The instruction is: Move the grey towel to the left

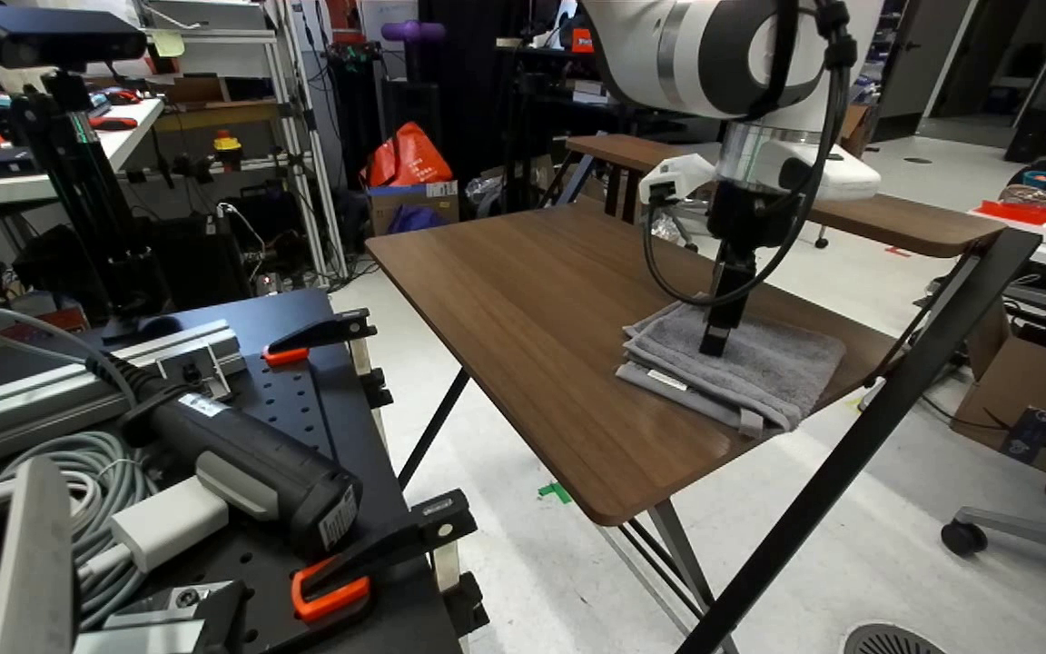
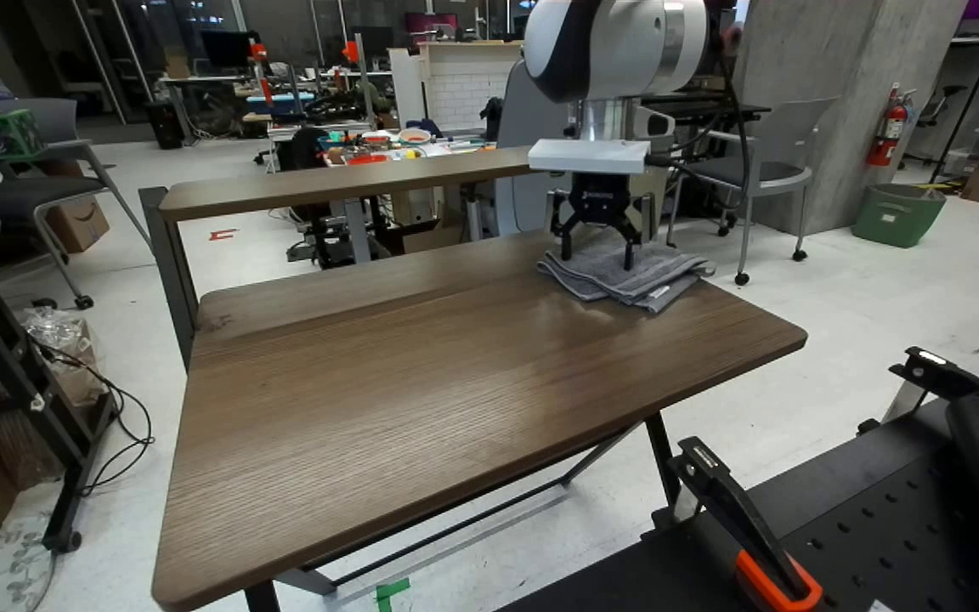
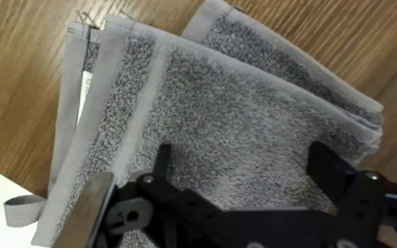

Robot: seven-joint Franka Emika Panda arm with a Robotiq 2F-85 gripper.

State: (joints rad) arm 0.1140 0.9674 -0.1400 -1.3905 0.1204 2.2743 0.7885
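The grey towel (image 1: 786,363) lies folded in layers on the brown tabletop (image 1: 523,282), near the table's edge. In an exterior view the towel (image 2: 664,270) lies at the table's far right part. In the wrist view the towel (image 3: 219,100) fills the middle, with a white label and a small loop at its edges. My gripper (image 3: 240,146) is open with its fingers wide apart over the towel. In both exterior views the gripper (image 1: 714,345) points down, and its fingertips (image 2: 597,259) are at or touching the towel's top. No cloth is pinched between the fingers.
A raised wooden shelf (image 2: 345,183) runs along one side of the table on dark metal legs (image 1: 859,436). A black workbench (image 1: 287,400) with clamps, cables and a black tool stands beside the table. A cable loops from the wrist down beside the gripper.
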